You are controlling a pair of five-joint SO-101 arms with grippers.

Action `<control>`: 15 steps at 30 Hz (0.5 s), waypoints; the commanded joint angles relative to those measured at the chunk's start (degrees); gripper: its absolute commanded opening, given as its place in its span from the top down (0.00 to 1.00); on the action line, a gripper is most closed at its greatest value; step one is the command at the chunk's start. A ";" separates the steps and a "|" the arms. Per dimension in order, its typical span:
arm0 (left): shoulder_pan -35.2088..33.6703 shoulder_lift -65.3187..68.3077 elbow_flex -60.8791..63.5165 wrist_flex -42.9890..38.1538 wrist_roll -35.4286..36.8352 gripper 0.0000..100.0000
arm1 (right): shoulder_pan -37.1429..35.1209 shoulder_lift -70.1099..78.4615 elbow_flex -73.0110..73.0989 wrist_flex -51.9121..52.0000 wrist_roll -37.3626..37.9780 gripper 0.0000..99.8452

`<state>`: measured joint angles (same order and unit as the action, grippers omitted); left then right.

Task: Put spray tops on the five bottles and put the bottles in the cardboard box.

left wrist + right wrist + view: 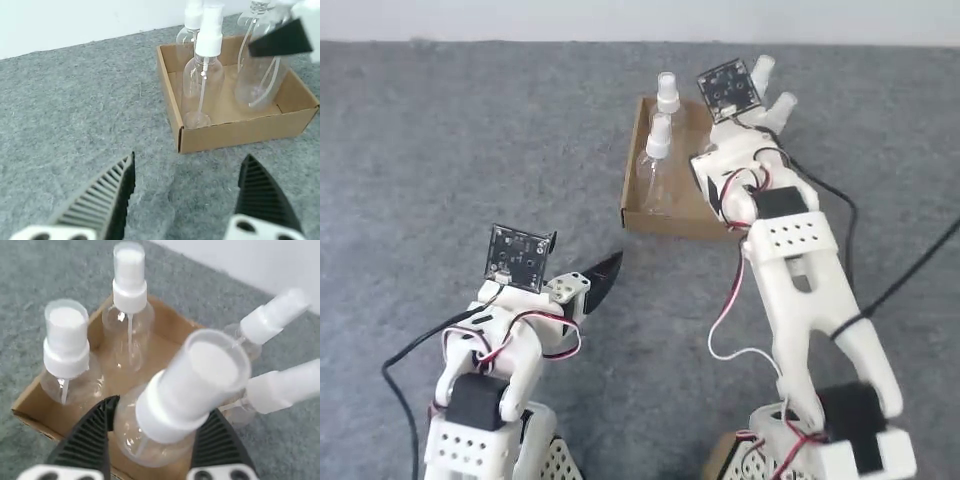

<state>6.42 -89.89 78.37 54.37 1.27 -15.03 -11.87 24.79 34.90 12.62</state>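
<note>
Bottle (175, 385) clamped in right claw (160, 412), plain from right wrist view.

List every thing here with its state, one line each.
cardboard box: open-topped, lying flat.
held bottle: spray top on, down in the box.
front bottle: spray top on, upright in the box.
back bottle: spray top on, upright in the box.
fourth bottle, fifth bottle: spray tops on; inside the box or not, cannot tell.
left gripper: open, empty, short of the box.
right gripper: shut on the held bottle.
</note>
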 commanded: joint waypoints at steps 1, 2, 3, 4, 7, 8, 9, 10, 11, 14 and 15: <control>-0.18 -0.70 -0.13 -1.49 -0.44 0.69 | 0.92 1.45 -0.62 -1.45 0.44 0.99; -0.18 -0.70 -0.13 -1.49 -0.44 0.69 | 1.45 2.07 -0.62 -1.54 0.35 0.99; -0.18 -0.70 -0.13 -1.49 -0.44 0.69 | 1.98 2.77 -0.62 -2.42 0.26 0.99; -0.18 -0.70 -0.13 -1.49 -0.44 0.69 | 2.59 3.38 -0.44 -3.38 0.26 0.99; -0.18 -0.70 -0.13 -1.49 -0.53 0.69 | 4.53 5.32 1.41 -6.90 0.26 0.99; -0.18 -0.70 -0.13 -1.49 -0.53 0.69 | 4.79 5.85 2.20 -7.96 0.26 0.99; -0.18 -0.70 -0.13 -1.49 -0.53 0.69 | 4.88 6.11 3.08 -8.75 0.26 0.99; -0.18 -0.70 -0.13 -1.49 -0.53 0.69 | 4.88 6.29 3.96 -9.54 0.26 0.99; -0.18 -0.70 -0.13 -1.49 -0.53 0.69 | 4.88 6.37 4.75 -10.24 0.26 0.99; -0.18 -0.70 -0.13 -1.49 -0.53 0.69 | 4.53 6.64 6.07 -11.56 0.26 0.99; -0.18 -0.70 -0.13 -1.49 -0.53 0.69 | 4.53 6.64 6.15 -11.56 0.26 0.99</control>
<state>6.42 -89.89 78.37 54.37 1.27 -10.73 -4.48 31.03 25.41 12.62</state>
